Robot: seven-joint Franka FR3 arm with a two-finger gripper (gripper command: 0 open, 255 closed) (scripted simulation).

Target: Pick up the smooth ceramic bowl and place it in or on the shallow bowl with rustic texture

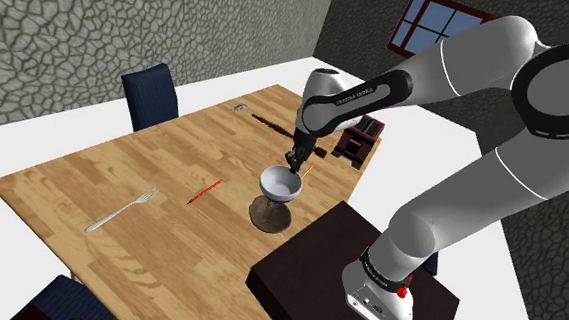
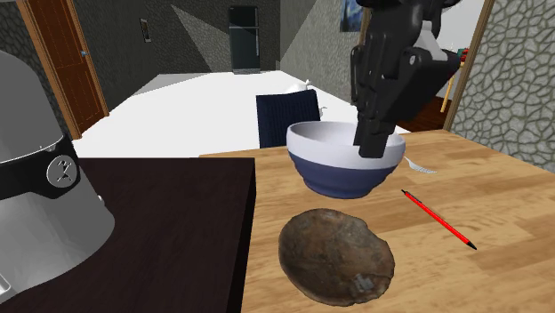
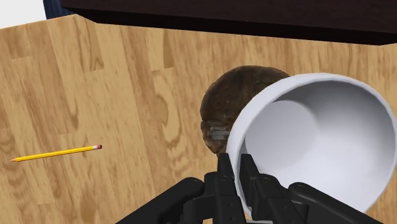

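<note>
white bowl (image 2: 338, 175) rim tight betw. jaws, over brown rustic bowl (image 2: 338, 258)

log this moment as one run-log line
phase: holding | gripper: shut on smooth bowl rim | brown shallow bowl: empty | placed: not yet

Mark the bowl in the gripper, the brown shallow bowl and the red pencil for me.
Blue-and-white bowl (image 2: 342, 175), second exterior view, blue outer wall.
Brown shallow bowl (image 2: 336, 253), second exterior view, its textured middle.
Red pencil (image 2: 438, 218), second exterior view, mid-shaft.
</note>
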